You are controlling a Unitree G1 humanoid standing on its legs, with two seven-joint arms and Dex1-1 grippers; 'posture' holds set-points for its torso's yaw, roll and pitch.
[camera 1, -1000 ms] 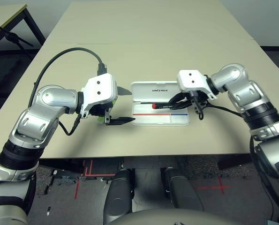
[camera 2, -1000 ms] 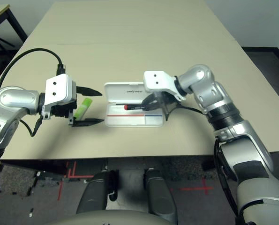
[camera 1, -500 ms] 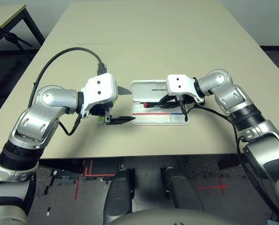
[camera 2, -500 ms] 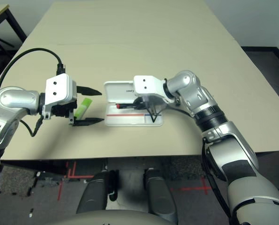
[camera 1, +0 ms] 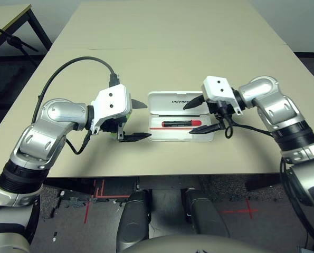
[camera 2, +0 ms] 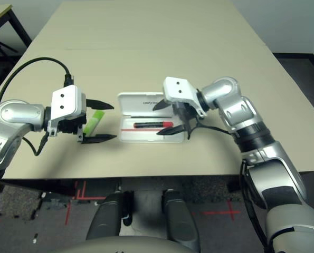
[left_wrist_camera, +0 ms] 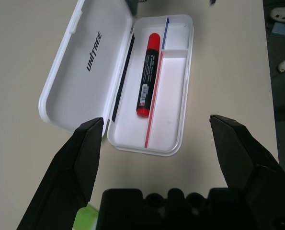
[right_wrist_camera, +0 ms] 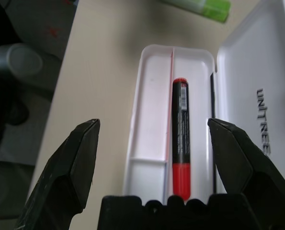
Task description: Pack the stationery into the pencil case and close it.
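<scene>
The white pencil case [camera 1: 172, 100] lies open in the middle of the table, lid flat behind the tray [left_wrist_camera: 173, 96]. The red-and-black marker [camera 1: 182, 123] lies lengthwise in the tray, along the red-and-blue line. My right gripper [camera 1: 197, 116] hangs open over the case's right end, its fingers straddling the marker's red end without touching it. My left gripper [camera 1: 140, 120] stands open just left of the case. Beneath it, partly hidden by the wrist, lies the light-green highlighter [camera 2: 93, 121] on the table. The tiny black-and-silver piece is out of view.
The beige table [camera 1: 162, 47] stretches far behind the case. Its front edge runs close below both grippers. A black cable [camera 1: 77, 63] loops above my left forearm. Another table [camera 1: 3, 16] stands off to the far left.
My right gripper carried the marker left over the case, let it go in the tray, opened and drew back right. The left arm has not moved.
</scene>
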